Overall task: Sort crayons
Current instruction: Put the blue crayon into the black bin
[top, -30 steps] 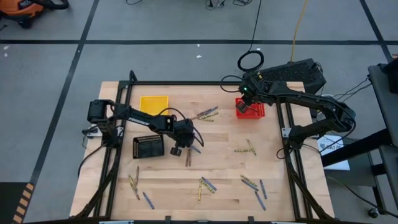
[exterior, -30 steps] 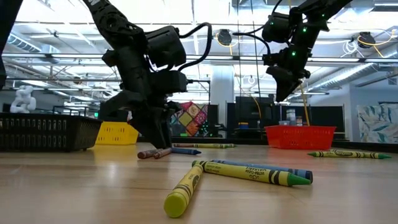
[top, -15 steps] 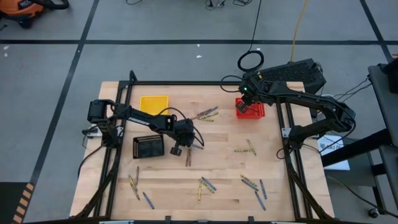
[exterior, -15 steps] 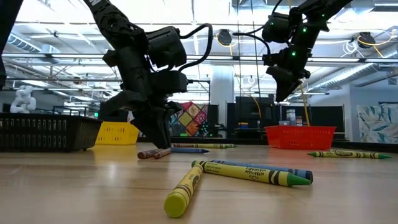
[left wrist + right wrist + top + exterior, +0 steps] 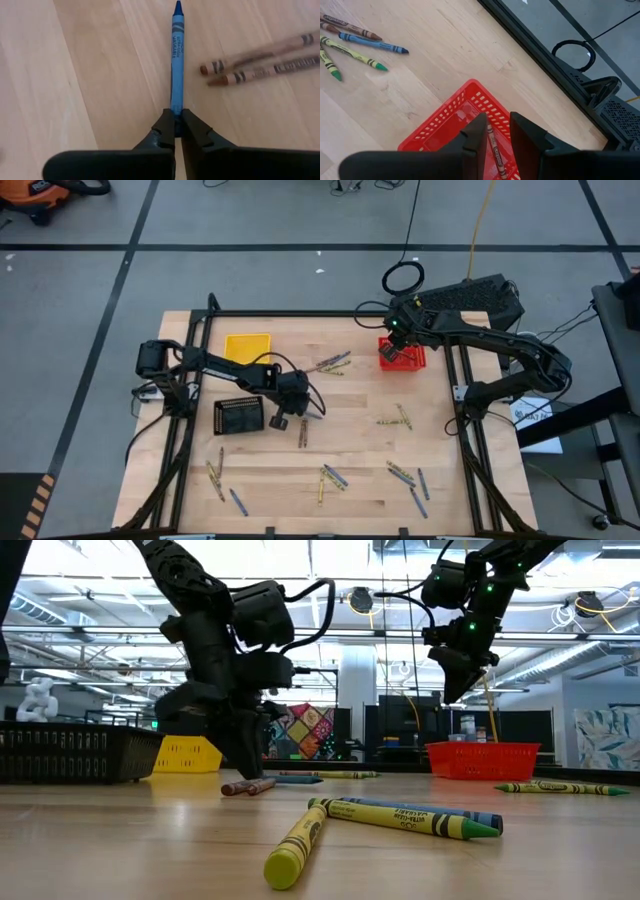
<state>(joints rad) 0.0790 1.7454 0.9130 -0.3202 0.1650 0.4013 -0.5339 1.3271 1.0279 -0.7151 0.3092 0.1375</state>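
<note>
Crayons lie scattered over the wooden table, among them a group at the far middle and a pair near the front. My left gripper is at the table's left middle, beside the black basket, and is shut on a blue crayon. Two brown-red crayons lie next to the blue one. My right gripper hangs open over the red basket at the far right. A brown-red crayon shows through the gap between its fingers, lying in the basket. My left gripper pinches the blue crayon's blunt end between its two fingertips. The fingers slant down from the table's left and lie along the crayon. The crayon points straight away from the fingers, its tip low over the wood; whether the tip rests there I cannot tell.
A yellow basket stands at the far left. More crayons lie at the right middle, the front right and the front left. A black frame runs along the table's sides.
My left gripper has drawn back a little toward the table's left edge and slightly up; it shows blurred in the low view. My right gripper has kept still above the red basket.
</note>
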